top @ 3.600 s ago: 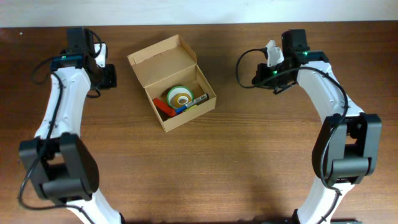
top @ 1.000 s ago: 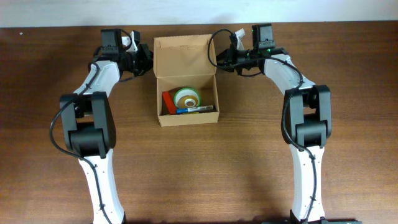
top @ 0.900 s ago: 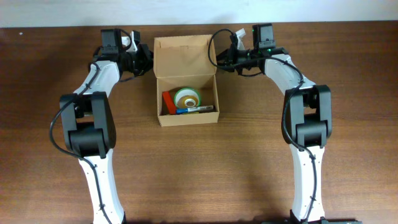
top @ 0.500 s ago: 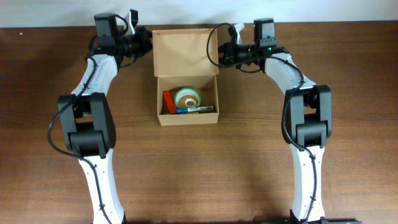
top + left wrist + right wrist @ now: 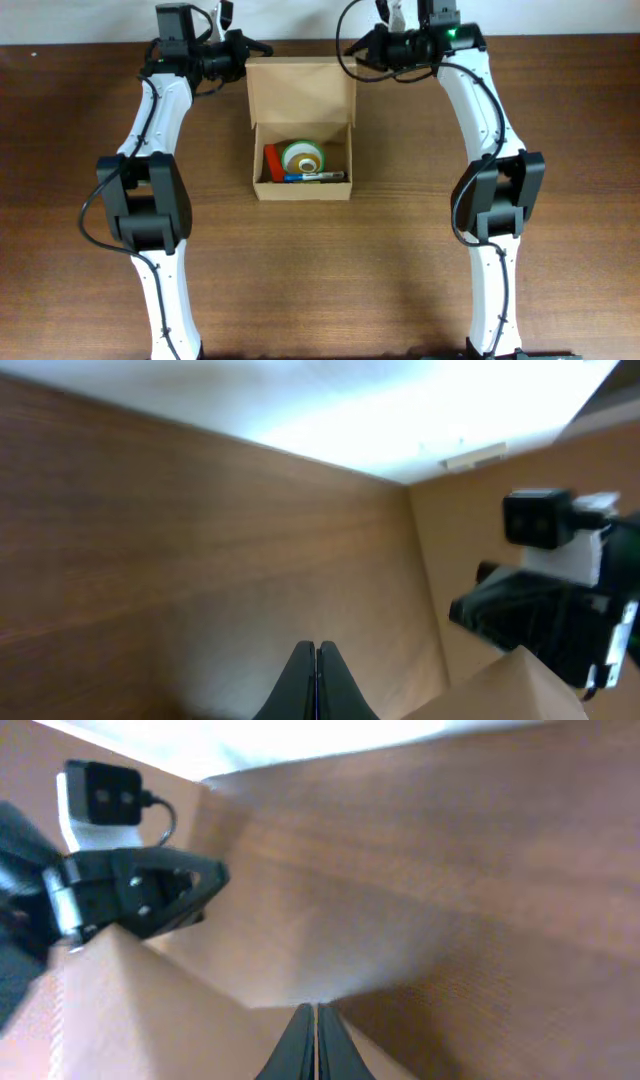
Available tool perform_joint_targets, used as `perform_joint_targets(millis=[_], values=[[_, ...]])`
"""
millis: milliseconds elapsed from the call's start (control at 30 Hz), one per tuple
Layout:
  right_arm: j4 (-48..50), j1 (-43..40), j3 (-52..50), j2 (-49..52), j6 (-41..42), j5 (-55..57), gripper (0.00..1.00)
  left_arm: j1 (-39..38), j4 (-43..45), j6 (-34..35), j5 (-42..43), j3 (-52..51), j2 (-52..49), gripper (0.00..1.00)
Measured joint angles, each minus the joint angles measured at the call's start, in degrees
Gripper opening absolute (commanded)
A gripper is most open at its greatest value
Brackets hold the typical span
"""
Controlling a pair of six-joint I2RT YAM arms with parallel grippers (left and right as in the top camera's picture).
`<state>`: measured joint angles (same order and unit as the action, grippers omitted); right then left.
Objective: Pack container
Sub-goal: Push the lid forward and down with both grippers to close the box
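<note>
The container (image 5: 301, 188) is a tan cardboard box standing open mid-table, its hinged lid (image 5: 300, 92) raised at the back. Inside lie a green and white tape roll (image 5: 301, 158), a red item (image 5: 271, 160) and a blue marker (image 5: 314, 177). My left gripper (image 5: 261, 48) is shut at the lid's top left corner, with nothing visible between its fingers (image 5: 303, 672). My right gripper (image 5: 351, 52) is shut at the top right corner, its tips (image 5: 316, 1010) over the lid (image 5: 150, 1020). Whether either one touches the cardboard I cannot tell.
A brown wooden table (image 5: 420, 240) stretches in front of and beside the box. A white wall runs along its far edge (image 5: 300, 20). Both arms reach from the near edge up along either side of the box.
Both shut grippers have moved up and toward the far edge. The lid looks slightly shorter from above than half a second ago. The box body has not shifted.
</note>
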<state>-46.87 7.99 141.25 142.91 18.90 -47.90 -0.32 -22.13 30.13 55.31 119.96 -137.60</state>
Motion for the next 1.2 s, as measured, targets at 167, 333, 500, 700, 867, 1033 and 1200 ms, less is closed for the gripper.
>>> perform_joint_targets(millis=[167, 333, 500, 700, 867, 1033, 1200], values=[[-4.4, 0.4, 0.7, 0.0, -4.8, 7.0, 0.03, -2.5, -14.4, -7.1, -2.4, 7.1, 0.0, 0.01], [-7.4, 0.5, 0.7, -0.1, -7.2, 13.0, 0.04, -3.8, -25.4, -14.2, -5.9, 15.5, 0.0, 0.02], [-11.3, 1.1, 0.7, -2.0, -9.4, 19.2, 0.04, -3.7, -34.6, -19.2, -8.9, 19.6, 0.0, 0.02], [-14.4, 2.7, 0.7, -7.7, -10.8, 26.1, 0.04, -4.0, -46.8, -25.6, -12.3, 20.6, 0.0, 0.02], [-19.6, 2.9, 0.7, -9.5, -12.2, 29.7, 0.04, -5.9, -52.7, -29.3, -18.5, 20.6, 0.1, 0.02], [-23.8, 4.2, 0.7, -9.6, -13.6, 33.5, 0.04, -8.6, -57.2, -32.3, -31.1, 20.6, 4.0, 0.02], [-26.8, 6.0, 0.7, -11.8, -14.7, 38.4, 0.04, -9.1, -63.0, -34.3, -38.5, 20.7, 11.8, 0.02]])
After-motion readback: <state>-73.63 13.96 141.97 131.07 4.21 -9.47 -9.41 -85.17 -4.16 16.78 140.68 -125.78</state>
